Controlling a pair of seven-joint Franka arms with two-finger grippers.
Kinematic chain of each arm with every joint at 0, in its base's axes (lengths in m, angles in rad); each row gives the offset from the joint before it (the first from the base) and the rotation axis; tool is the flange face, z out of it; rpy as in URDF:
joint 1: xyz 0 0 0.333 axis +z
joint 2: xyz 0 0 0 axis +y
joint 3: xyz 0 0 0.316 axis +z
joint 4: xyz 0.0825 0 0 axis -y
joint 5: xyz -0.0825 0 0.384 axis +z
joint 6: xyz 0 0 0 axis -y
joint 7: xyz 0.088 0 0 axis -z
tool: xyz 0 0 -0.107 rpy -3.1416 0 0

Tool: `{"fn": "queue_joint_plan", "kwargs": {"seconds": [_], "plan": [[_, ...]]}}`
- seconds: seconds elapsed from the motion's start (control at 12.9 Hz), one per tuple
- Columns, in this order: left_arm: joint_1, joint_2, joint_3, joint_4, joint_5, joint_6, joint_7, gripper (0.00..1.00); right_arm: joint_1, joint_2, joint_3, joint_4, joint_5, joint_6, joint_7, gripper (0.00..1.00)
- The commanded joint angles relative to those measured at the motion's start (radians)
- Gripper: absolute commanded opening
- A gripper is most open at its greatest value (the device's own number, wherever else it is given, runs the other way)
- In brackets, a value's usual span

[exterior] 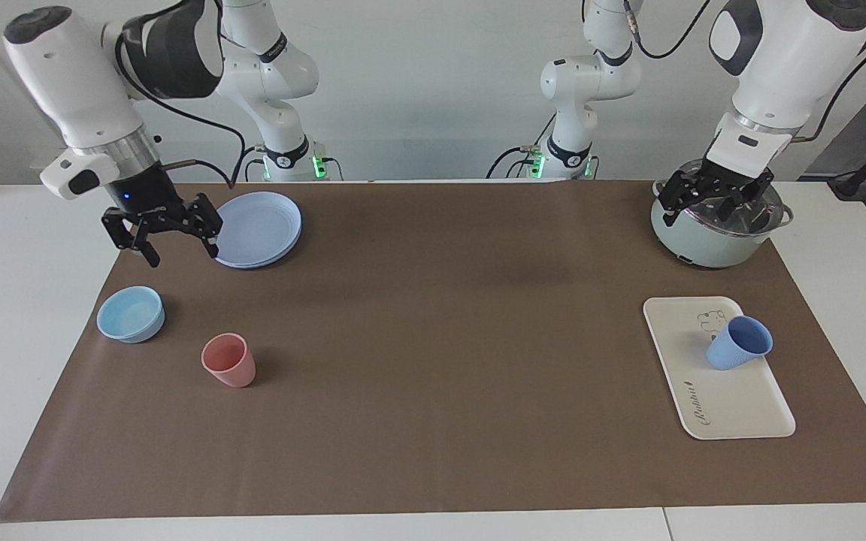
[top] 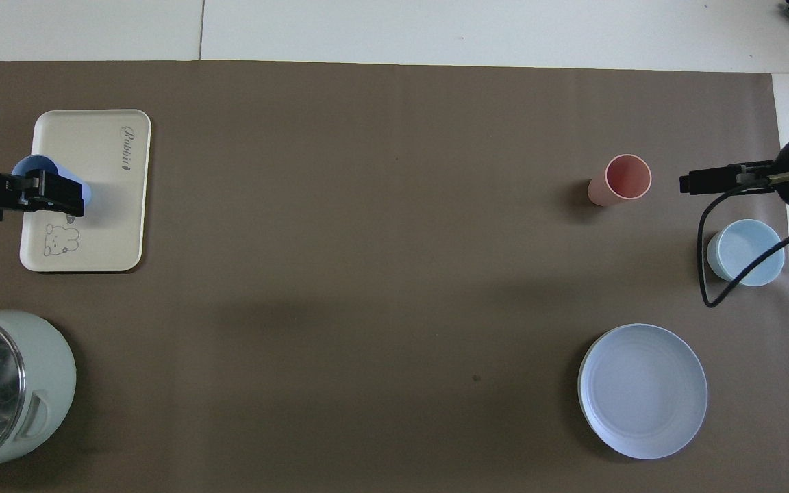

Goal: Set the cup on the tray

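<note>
I see the cup [exterior: 737, 343] upright on the tray [exterior: 734, 406]. My left gripper [exterior: 717, 199] hangs high by the tray, fingers spread, empty. My right gripper [exterior: 164, 231] hovers high near the pink cup, fingers wide, empty.

1. The tray [exterior: 734, 409] carries the word "Rabbit" in dark script, running along one long side near the corner farthest from the robots; it reads clearly in the overhead view as well [top: 110, 205].
2. The same tray bears a small line-drawn animal near its other end, with no lettering by it.
3. No other lettering, number or brand mark can be read in either view.
</note>
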Motion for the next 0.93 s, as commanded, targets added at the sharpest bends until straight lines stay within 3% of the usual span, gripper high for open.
{"fn": "queue_joint_plan", "kwargs": {"seconds": [0.0,0.16,0.7,0.85], "plan": [[0.008,-0.024,-0.001,-0.042,-0.016,0.028,0.015,1.00,-0.050,0.009,0.000,0.111,-0.020,-0.222,0.062,1.00],[0.009,-0.024,-0.001,-0.042,-0.016,0.028,0.015,1.00,-0.050,0.008,0.000,0.125,-0.081,-0.302,0.087,1.00],[0.013,-0.024,-0.001,-0.042,-0.016,0.028,0.015,1.00,-0.042,-0.018,0.004,0.111,-0.098,-0.282,0.089,1.00],[0.013,-0.024,-0.001,-0.042,-0.016,0.033,0.015,1.00,-0.036,-0.005,0.017,0.164,-0.124,-0.308,0.083,1.00]]}}
